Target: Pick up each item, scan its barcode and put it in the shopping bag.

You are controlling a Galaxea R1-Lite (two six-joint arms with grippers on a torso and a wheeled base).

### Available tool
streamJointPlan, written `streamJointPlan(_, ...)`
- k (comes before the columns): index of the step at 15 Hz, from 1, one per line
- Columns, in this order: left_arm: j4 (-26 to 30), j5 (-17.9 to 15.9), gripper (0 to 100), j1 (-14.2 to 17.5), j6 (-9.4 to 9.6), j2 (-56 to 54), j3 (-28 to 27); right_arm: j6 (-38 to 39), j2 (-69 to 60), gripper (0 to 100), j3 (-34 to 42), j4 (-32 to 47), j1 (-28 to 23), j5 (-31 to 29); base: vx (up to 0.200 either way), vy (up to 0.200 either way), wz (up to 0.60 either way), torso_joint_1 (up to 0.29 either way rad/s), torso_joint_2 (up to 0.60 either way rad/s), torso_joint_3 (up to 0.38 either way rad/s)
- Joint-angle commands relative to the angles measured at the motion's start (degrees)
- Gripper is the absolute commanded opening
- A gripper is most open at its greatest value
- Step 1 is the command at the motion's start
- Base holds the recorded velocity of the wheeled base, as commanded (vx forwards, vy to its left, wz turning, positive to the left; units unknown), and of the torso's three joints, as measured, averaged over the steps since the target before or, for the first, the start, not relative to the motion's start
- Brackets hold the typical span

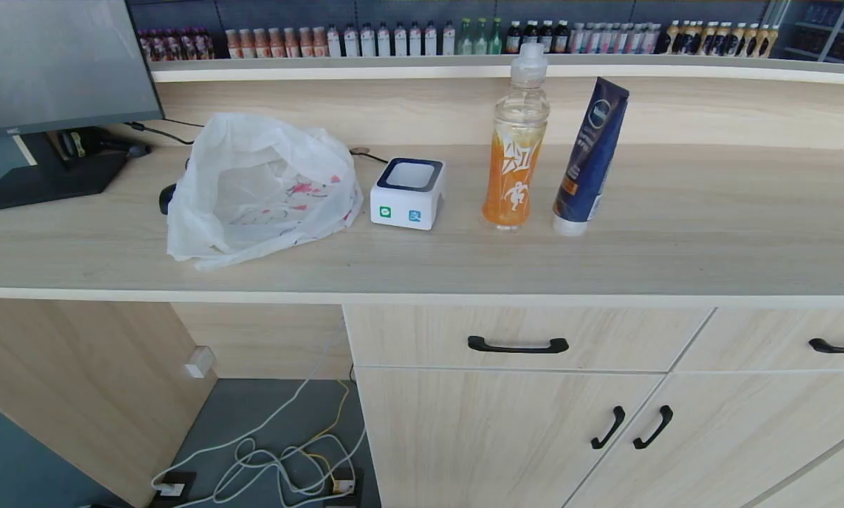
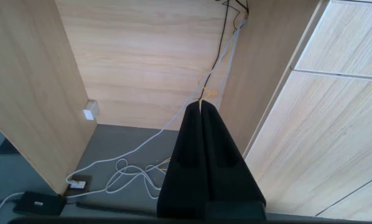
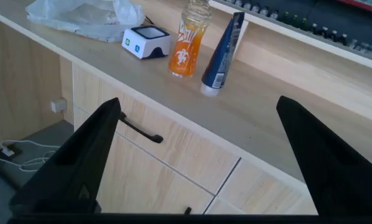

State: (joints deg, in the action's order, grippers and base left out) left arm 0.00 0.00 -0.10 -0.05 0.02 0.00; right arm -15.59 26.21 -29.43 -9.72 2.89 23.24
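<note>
An orange drink bottle (image 1: 517, 152) and a dark blue tube (image 1: 591, 159), the latter on its white cap, are standing just beside each other toward the right end of the desk (image 1: 422, 261), roughly midway between its front and back edges, both waiting to be scanned. A white scanner (image 1: 408, 192) is sitting between the bottle and an open white shopping bag (image 1: 260, 187), which is lying slumped nearer the left end, by the foot of a monitor (image 1: 55, 63). The right fingers (image 3: 74, 168) are hanging spread wide apart out in front of the desk's front edge, holding nothing and well apart from the items. The left fingers (image 2: 189, 162) are pressed together, pointing into the open space under the desk where cables (image 2: 130, 171) are lying on the floor. No pickup is under way yet. The bottle, nearest the scanner, is looking like the sensible first item. The right arm is likely needing to come in over the front edge and close on the bottle's narrow waist from the side, staying clear of the tube, since a nudge is apt to topple either one.
</note>
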Motion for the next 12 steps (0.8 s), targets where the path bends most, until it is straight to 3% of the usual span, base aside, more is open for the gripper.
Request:
streamJointPlan(1, 0.0, 0.0, 0, 0.0, -0.04, 0.0, 0.0, -1.7, 13.8, 100, -2.5, -5.9, 4.2, 0.2, 0.0, 0.0, 0.0, 0.0, 0.0, 0.0)
streamJointPlan(9, 0.0, 0.0, 0, 0.0, -0.04, 0.0, 0.0, -6.8, 28.6, 100, -13.2, -7.9, 10.0, -1.4, 0.0, 0.0, 0.0, 0.0, 0.0, 0.0)
streamJointPlan(11, 0.0, 0.0, 0, 0.0, -0.04, 0.0, 0.0, -8.1, 30.7, 100, -13.9, -9.3, 14.2, -4.1, 0.0, 0.0, 0.0, 0.0, 0.0, 0.0)
streamJointPlan(12, 0.0, 0.0, 0, 0.0, -0.04, 0.0, 0.0, -8.1, 31.9, 100, -14.7, -9.6, 18.5, -8.4, 0.0, 0.0, 0.0, 0.0, 0.0, 0.0)
